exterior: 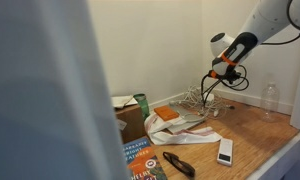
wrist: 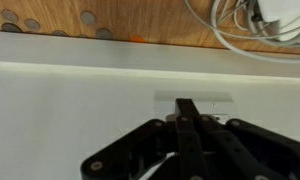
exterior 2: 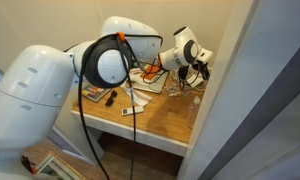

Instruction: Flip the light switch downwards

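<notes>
In the wrist view the light switch (wrist: 212, 99) is a faint off-white plate on the pale wall, barely paler than the wall. My gripper (wrist: 187, 104) is shut, with the two black fingers pressed together. Its tips are over the plate's middle; I cannot tell whether they touch it. The fingers hide the plate's lower part. In both exterior views the arm reaches to the back wall above the wooden desk, with the gripper (exterior: 211, 88) (exterior 2: 201, 69) close to the wall. The switch itself does not show there.
A tangle of white cables (exterior: 195, 100) and a white adapter (wrist: 275, 12) lie on the desk below the gripper. A long white remote-like bar (exterior: 225, 151), a dark eyeglass-like object (exterior: 178, 164), books (exterior: 140, 160), a cardboard box (exterior: 126, 118), a green can (exterior: 141, 103) and a clear bottle (exterior: 269, 97) are on the desk.
</notes>
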Controlling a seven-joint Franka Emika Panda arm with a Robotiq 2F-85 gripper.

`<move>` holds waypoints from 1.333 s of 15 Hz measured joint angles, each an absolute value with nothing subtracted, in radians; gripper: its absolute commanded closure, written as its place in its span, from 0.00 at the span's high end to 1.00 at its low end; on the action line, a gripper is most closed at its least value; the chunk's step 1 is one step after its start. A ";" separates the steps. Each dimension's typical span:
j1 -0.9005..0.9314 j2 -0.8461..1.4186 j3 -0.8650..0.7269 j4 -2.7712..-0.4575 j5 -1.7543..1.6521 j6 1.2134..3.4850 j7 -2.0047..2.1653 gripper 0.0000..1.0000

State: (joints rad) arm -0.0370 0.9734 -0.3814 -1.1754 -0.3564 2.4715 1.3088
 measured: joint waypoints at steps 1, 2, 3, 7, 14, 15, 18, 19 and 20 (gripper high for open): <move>-0.039 0.994 -0.389 -1.150 -0.356 2.473 1.316 0.00; -0.042 1.014 -0.396 -1.125 -0.356 2.473 1.325 0.00; -0.045 1.034 -0.402 -1.100 -0.356 2.474 1.333 0.00; -0.065 1.109 -0.423 -1.002 -0.356 2.475 1.349 0.00; -0.097 1.195 -0.427 -0.882 -0.356 2.475 1.363 0.00; -0.099 1.203 -0.427 -0.872 -0.356 2.475 1.363 0.00; -0.106 1.209 -0.402 -0.858 -0.348 2.459 1.340 0.01; -0.112 1.204 -0.374 -0.858 -0.332 2.447 1.305 0.01; -0.118 1.193 -0.340 -0.860 -0.314 2.430 1.259 0.26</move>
